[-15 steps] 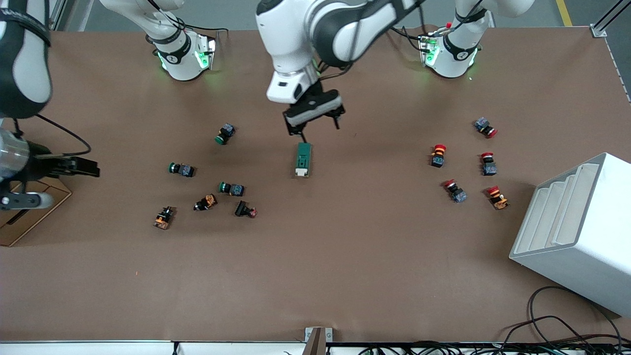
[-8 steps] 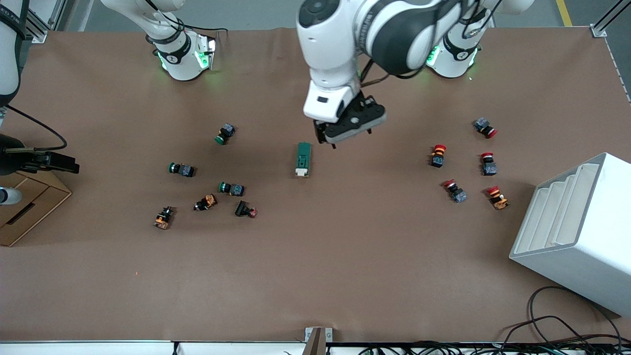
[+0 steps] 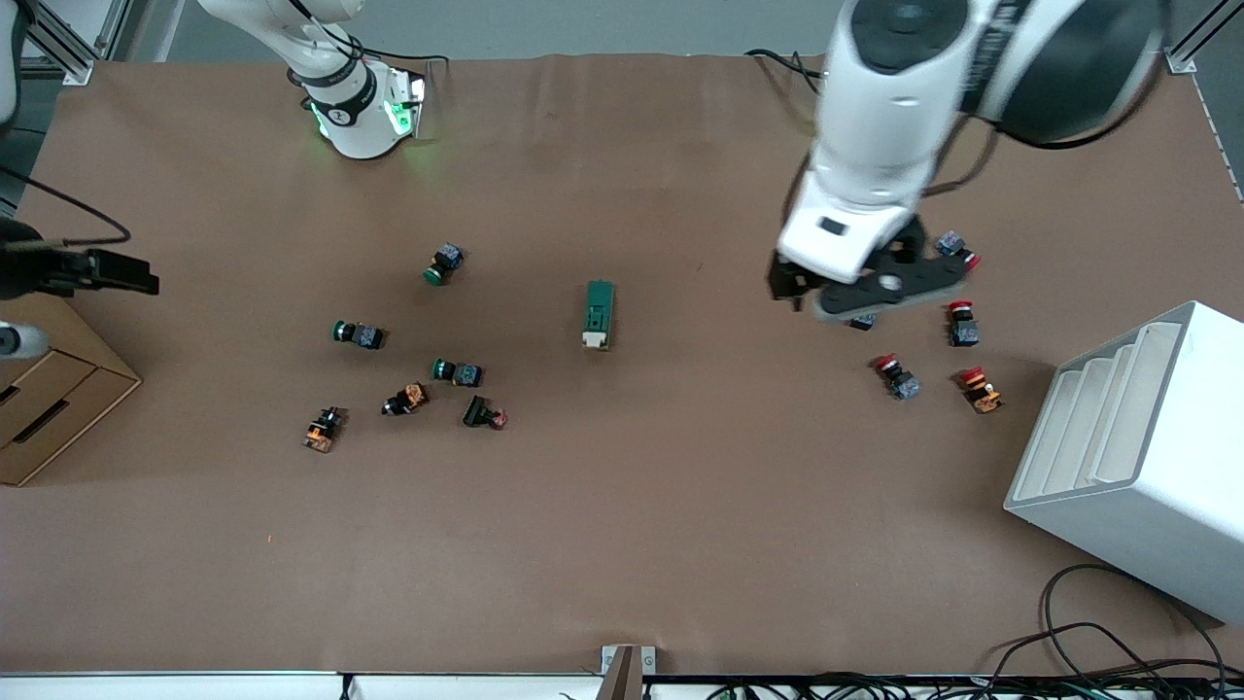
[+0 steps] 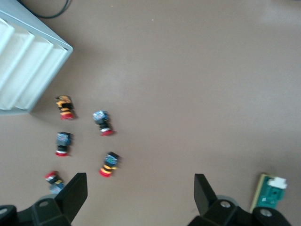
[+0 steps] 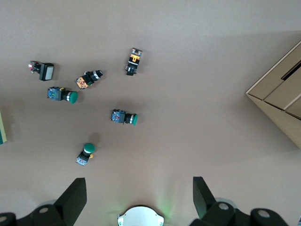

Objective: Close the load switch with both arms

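The load switch [image 3: 598, 313] is a dark green block with a cream-white handle end, lying alone mid-table; that end points toward the front camera. It also shows at the rim of the left wrist view [image 4: 271, 191]. My left gripper [image 3: 865, 292] hangs open and empty over the red push buttons [image 3: 894, 375], well off toward the left arm's end. Its fingers [image 4: 75, 193] stand wide apart over bare table. My right gripper [image 3: 131, 274] is up over the table's edge at the right arm's end, beside the cardboard box, with its fingers [image 5: 75, 195] open and empty.
Green and orange push buttons [image 3: 457, 371] are scattered toward the right arm's end. A white slotted rack [image 3: 1137, 457] stands at the left arm's end. A cardboard box [image 3: 49, 408] sits at the table's edge. Cables [image 3: 1098, 642] lie near the front corner.
My left gripper has swung away from just over the load switch toward the left arm's end, now above the red buttons. My right arm has drawn back to the table's edge. The switch has not moved.
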### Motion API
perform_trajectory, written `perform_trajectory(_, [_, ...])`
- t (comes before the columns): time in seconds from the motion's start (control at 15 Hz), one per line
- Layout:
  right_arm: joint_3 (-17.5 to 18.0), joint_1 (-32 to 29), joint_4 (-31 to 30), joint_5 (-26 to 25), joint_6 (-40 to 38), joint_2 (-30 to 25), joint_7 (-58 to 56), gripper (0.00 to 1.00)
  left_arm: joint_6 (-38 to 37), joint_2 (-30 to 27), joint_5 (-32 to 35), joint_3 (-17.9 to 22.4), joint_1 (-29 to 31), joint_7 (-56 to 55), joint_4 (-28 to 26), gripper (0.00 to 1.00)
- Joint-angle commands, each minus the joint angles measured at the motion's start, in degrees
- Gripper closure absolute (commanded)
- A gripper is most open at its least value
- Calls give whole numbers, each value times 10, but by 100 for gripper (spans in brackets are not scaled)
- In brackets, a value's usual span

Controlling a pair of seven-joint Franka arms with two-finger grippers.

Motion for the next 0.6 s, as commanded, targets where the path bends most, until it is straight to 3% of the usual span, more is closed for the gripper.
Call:
perform_trajectory(0.0, [-1,5,-64,-1,22,-56,0,0,-14,-22,-26,-3,34,61,-3,0])
perform_trajectory(0.27, [-4,15,-158,2,72,-128,2,0,-14,-22,-46,-3,78,118,3,0])
perform_trajectory(0.53, [-4,11,-155,6,65,-143,3,0,-14,-28,-75,-6,119,152,2,0])
